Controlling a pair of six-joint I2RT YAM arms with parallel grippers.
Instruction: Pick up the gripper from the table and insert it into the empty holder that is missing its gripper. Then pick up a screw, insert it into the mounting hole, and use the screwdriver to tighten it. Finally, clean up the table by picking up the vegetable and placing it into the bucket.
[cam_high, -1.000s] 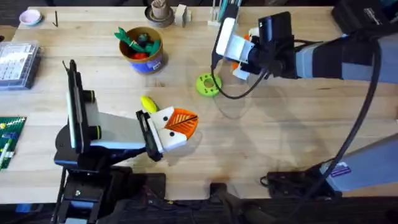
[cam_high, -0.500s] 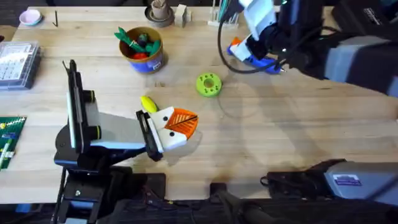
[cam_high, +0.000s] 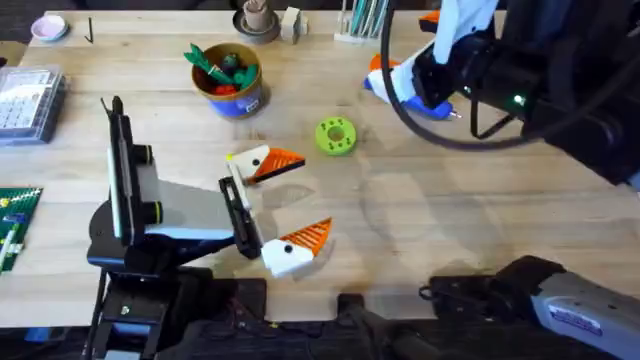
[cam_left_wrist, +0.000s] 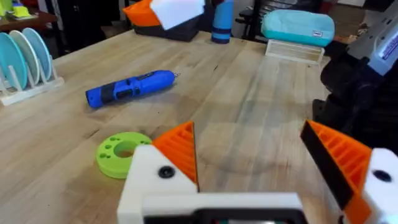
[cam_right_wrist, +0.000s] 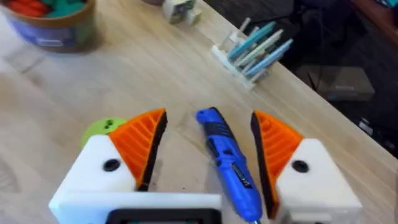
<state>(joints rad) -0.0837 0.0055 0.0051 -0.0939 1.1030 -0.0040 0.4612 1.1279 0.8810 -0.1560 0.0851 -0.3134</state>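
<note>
The right gripper (cam_right_wrist: 208, 162) hangs over the screwdriver (cam_right_wrist: 229, 165), which lies flat on the tabletop (cam_high: 450, 220) between its wide-open fingers; lowering squarely to close across the thick blue body would likely grip best. The left gripper (cam_high: 285, 200) is also wide open, empty. The vegetable is hidden, probably behind the left fingers; the bucket (cam_high: 229, 78) stands farther back.
</note>
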